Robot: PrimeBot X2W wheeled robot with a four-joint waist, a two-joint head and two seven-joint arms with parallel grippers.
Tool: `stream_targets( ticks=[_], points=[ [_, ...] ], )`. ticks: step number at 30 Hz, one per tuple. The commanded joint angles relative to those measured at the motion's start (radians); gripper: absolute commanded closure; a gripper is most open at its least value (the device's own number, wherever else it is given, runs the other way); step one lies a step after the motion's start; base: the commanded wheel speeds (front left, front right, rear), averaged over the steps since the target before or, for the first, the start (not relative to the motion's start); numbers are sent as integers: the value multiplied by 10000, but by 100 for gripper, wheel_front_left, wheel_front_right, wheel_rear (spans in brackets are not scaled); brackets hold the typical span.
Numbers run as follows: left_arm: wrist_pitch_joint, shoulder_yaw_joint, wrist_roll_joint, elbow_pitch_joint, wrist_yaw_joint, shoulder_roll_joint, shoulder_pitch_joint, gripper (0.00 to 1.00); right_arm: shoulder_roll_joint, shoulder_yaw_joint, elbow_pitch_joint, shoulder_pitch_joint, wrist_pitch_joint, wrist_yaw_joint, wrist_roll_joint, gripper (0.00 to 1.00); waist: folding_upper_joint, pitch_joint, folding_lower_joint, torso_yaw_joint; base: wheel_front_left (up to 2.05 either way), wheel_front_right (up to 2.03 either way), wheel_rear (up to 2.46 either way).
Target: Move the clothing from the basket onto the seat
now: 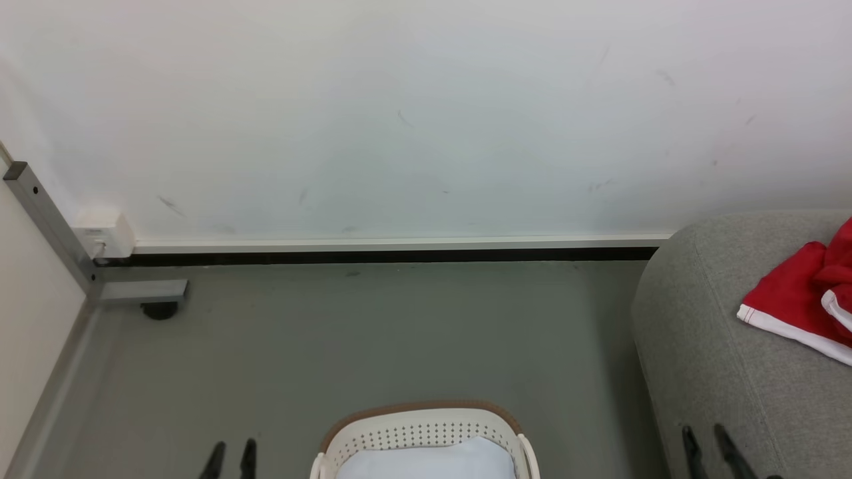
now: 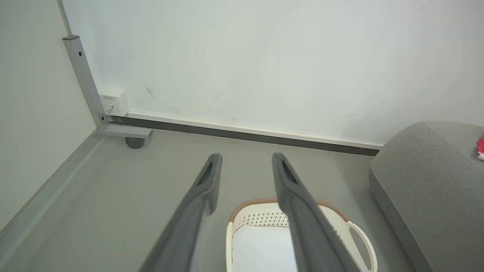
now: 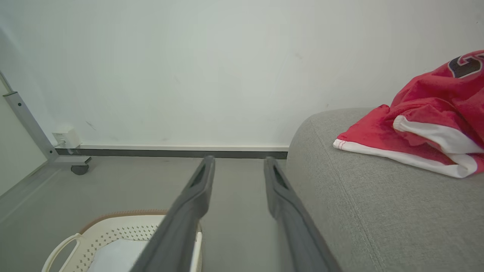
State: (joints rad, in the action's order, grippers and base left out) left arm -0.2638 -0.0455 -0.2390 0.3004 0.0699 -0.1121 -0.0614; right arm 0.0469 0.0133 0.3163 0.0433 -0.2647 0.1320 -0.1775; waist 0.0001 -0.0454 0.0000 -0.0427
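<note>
- White wall [image 1: 426,120]: fills the upper half of the head view, faintly scuffed, with a dark skirting strip along its foot.
- Grey floor [image 1: 373,332]: spreads across the middle and lower left of the frame.
- The seat [image 1: 719,372]: a grey woven sofa with a rounded, padded edge, down the right side of the frame.
- The basket [image 1: 413,436]: white and perforated, with a brown rim band and white side handles.
  - It stands on the floor at the bottom centre, left of the seat and apart from it.
  - A pale whitish mass fills its inside. That is cloth, not the basket's own bottom.
  - The next move calls for reaching down inside and closing on a fold. The fold would then need lifting clear of the rim and carrying rightward onto the seat.
- The clothing [image 1: 799,299]: a soft, crumpled red garment with a white hem, thin striped trim and part of a dark-outlined character.
  - It lies on top of the seat at the right edge of the frame, outside the basket.
  - As a judgement, this piece is delivered and the task sits between picks.
- Left pincer [image 2: 246,162]: two long dark fingers spread apart with nothing between them. It shows at the lower left of the head view, over the floor beside the basket.
- Right pincer [image 3: 238,162]: likewise spread and empty, at the lower right, by the seat's near edge.
</note>
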Motion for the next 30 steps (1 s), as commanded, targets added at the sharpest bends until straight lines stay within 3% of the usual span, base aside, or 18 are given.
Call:
stream_targets(
  ticks=[1,5,30],
  points=[
    [21,-1,-22,87,1,34,-16,100,-15,3,79,24,8,0,-25,100,-1,1,0,0,0,0,0],
    [80,13,-158,303,7,112,-63,100,-64,4,256,73,52,0,-175,100,-1,3,0,3,0,0,0],
    [1233,512,-4415,8,201,263,515,100,-22,-406,-70,-457,1223,-5,-4614,100,-1,100,0,88,0,0,0]
  ],
)
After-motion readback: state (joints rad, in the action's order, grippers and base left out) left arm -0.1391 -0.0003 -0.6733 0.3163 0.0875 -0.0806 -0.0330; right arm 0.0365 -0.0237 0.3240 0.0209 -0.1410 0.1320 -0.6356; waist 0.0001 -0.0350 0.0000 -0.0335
